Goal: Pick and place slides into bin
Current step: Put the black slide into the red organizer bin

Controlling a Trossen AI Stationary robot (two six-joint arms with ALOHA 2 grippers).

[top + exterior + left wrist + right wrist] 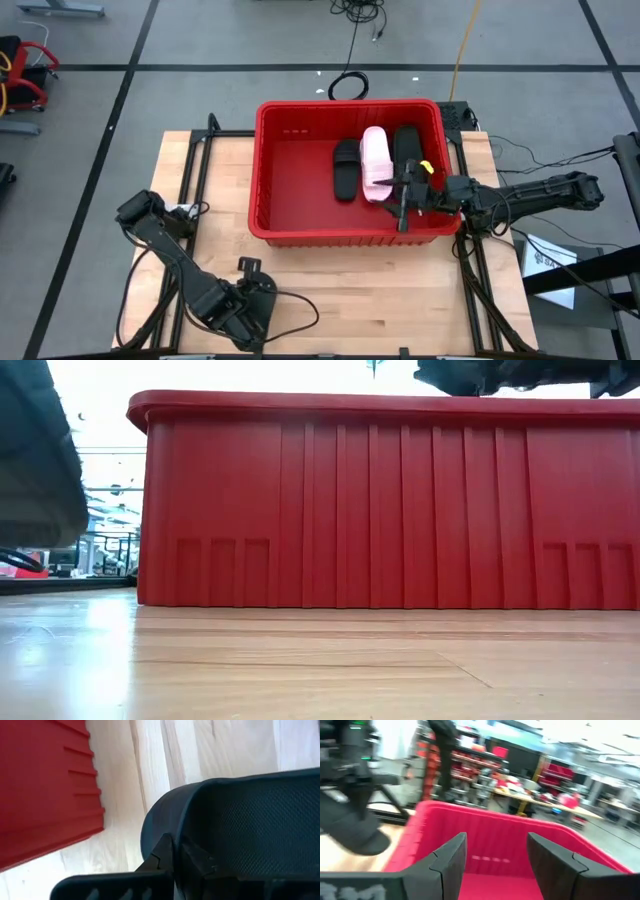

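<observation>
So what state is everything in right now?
Bin: upright on the table, three slides inside.
Pink slide: lying in the bin between two black slides.
Right arm: jaws open, empty, above the bin.
Left arm: jaws shut on a fourth slide, black, lifted off the table.

Bin takes the far-centre of the bench; its tall ribbed walls block any level approach, entry only from above. Inside, left half of the floor is bare. Right half is crowded: black slide, pink slide, black slide side by side, right gripper over them. Near-right bench open; left gripper holding a black slide occupies near-left.
</observation>
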